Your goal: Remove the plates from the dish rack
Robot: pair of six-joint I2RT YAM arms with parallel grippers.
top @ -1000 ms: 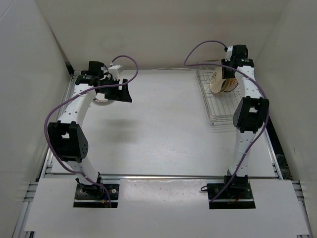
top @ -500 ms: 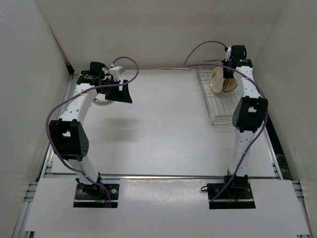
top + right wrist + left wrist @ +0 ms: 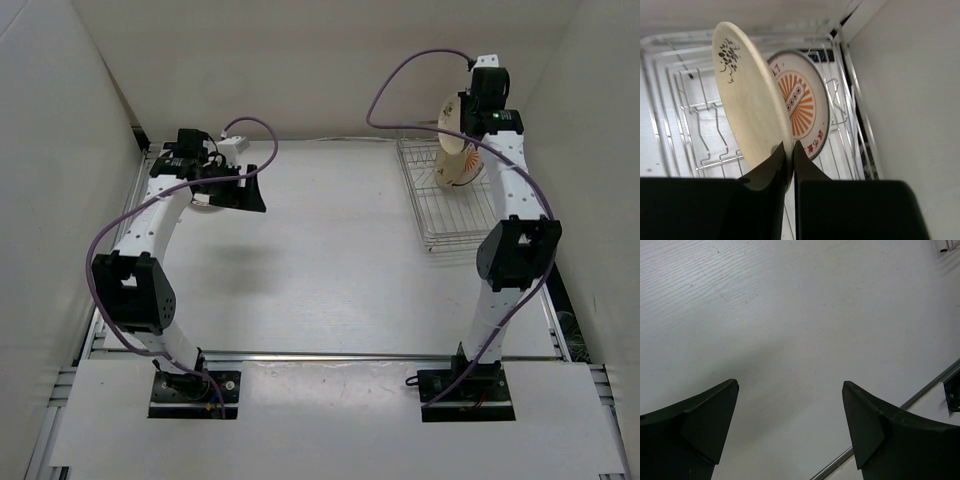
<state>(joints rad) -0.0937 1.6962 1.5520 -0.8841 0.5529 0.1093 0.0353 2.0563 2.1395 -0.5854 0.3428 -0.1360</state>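
Note:
My right gripper (image 3: 468,122) is shut on the rim of the tan plate (image 3: 449,120) and holds it on edge above the silver wire dish rack (image 3: 440,215). In the right wrist view the tan plate (image 3: 747,110) is pinched between my fingers at the gripper (image 3: 789,145). The sunburst plate (image 3: 807,107) still stands in the rack (image 3: 705,150) behind it, and it also shows in the top view (image 3: 462,168). My left gripper (image 3: 250,190) is open and empty over bare table, as the left wrist view (image 3: 790,385) shows. A white plate (image 3: 204,200) lies mostly hidden under the left arm.
The rack stands in the far right corner close to the right wall (image 3: 590,150). A metal rail (image 3: 880,425) runs along the table's edge. Purple cables (image 3: 400,90) loop from both wrists.
My right gripper has risen with the tan plate, lifting it up out of the rack. The left arm has barely shifted.

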